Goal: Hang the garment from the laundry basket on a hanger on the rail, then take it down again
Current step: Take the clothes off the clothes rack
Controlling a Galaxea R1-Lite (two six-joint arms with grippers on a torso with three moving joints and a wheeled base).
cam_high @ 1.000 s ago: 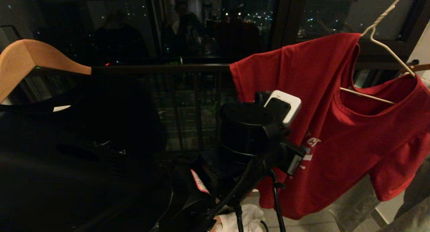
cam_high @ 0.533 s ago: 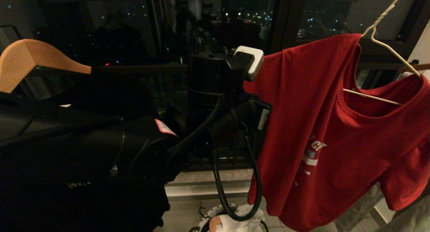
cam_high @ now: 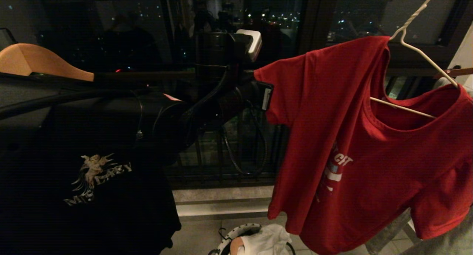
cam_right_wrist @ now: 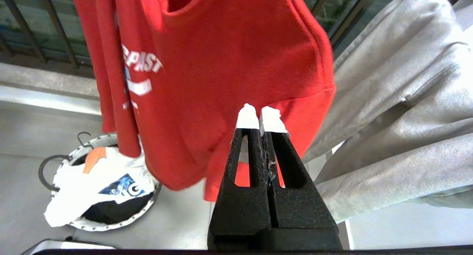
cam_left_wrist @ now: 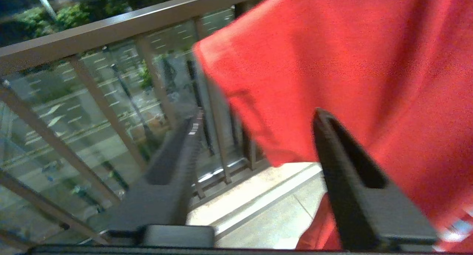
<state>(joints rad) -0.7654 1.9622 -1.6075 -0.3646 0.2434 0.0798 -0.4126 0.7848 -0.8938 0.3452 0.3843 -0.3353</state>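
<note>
**Red shirt hung askew, left claw at the sleeve**

Red cotton, the garment (cam_high: 354,144) hangs from the hanger (cam_high: 414,59) with its neck pulled askew: one wire arm runs bare across the collar opening, but both shoulders look properly seated. The left claw (cam_left_wrist: 255,148) is raised level with the loose sleeve, its jaws spread and empty, the sleeve edge just in front of them. The right claw (cam_right_wrist: 261,116) sits low beside the hem, clenched on nothing. Far below on the floor is the laundry basket (cam_right_wrist: 146,205), a white cloth (cam_high: 266,240) lying in it.

To do this step well, I would have the left claw pinch the shoulder seam rather than the sleeve tip, then draw it straight on the wire without tugging the hanger off its perch.

The rail itself and the hanger's hook are cut off above; I cannot tell how securely it sits. A black T-shirt (cam_high: 96,196) and the left arm hide everything on that side.
</note>
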